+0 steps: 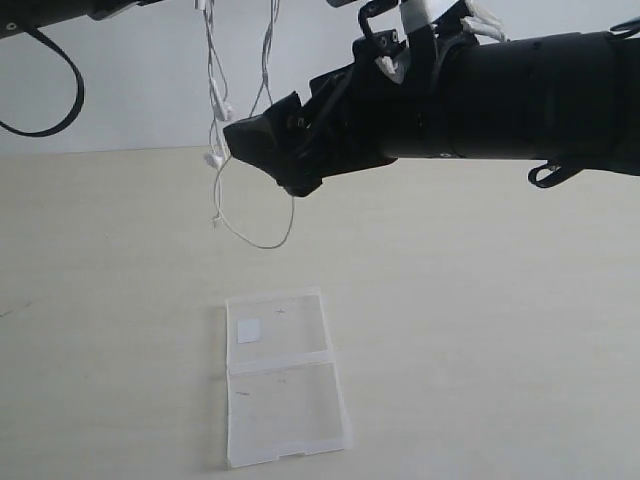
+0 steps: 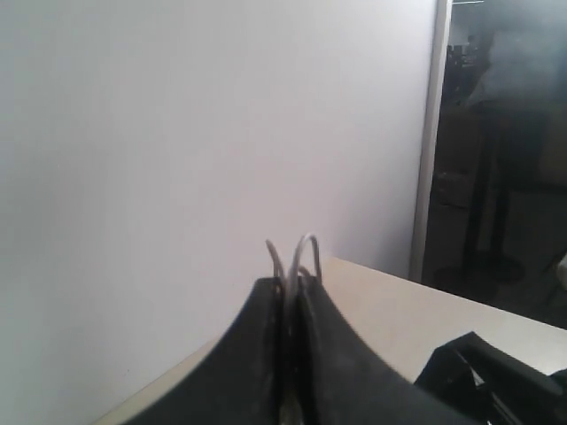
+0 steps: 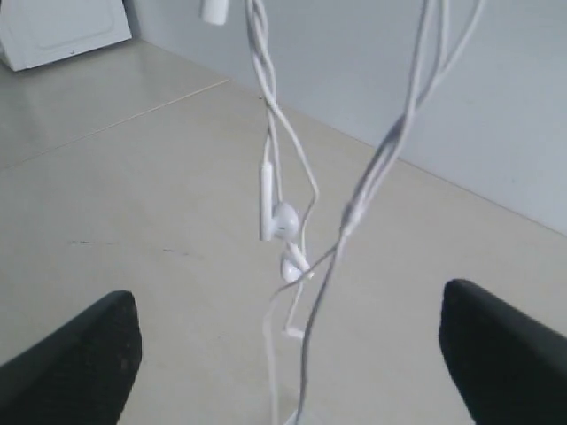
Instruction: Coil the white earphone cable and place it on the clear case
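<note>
The white earphone cable hangs in long strands from above the top edge of the exterior view, its lowest loop well above the table. My left gripper is shut on loops of the cable; in the exterior view it is out of frame. My right gripper is level with the hanging strands. In the right wrist view the gripper is open, with the cable and two earbuds dangling between its wide-apart fingers. The clear case lies open and flat on the table, sticker on its far half.
A thick black robot cable loops down at the upper left. The right arm spans the upper right. A white box stands at the table's far end. A dark doorway lies beyond the table.
</note>
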Robot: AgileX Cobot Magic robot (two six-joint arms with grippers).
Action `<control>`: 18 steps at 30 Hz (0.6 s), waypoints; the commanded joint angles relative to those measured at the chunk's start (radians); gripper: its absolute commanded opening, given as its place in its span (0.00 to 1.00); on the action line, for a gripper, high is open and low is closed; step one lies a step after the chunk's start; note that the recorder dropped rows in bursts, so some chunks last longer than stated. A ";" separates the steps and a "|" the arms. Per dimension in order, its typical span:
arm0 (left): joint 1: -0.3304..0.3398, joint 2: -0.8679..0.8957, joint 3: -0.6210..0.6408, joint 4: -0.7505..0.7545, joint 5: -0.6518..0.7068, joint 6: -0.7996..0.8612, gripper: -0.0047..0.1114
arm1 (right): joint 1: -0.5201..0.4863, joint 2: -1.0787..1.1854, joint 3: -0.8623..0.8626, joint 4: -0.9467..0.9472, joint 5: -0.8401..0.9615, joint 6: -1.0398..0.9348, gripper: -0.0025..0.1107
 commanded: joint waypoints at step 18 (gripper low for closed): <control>0.000 -0.002 0.001 -0.019 -0.174 -0.030 0.04 | 0.001 0.118 -0.135 0.002 0.104 -0.034 0.79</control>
